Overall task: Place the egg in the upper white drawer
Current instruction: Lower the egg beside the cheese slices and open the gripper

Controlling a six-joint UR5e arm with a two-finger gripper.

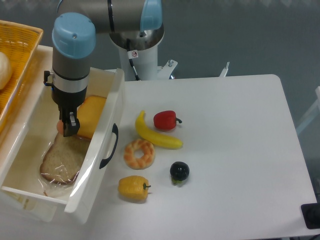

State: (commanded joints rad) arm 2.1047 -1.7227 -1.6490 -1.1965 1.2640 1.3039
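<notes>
The upper white drawer [111, 120] stands pulled open at the left, its black curved handle facing the table. Inside it lie a bread slice [62, 160] and a yellow cheese wedge [91, 115]. My gripper [66, 128] hangs inside the drawer, pointing down just above the bread's far edge. Its fingers are shut on the pinkish-tan egg [60, 127], of which only a small part shows at the left of the fingers.
A woven yellow basket [17, 60] sits above the drawer at far left. On the table beside the drawer lie a banana [155, 134], red pepper [165, 120], doughnut [139, 153], yellow pepper [133, 188] and black round fruit [179, 171].
</notes>
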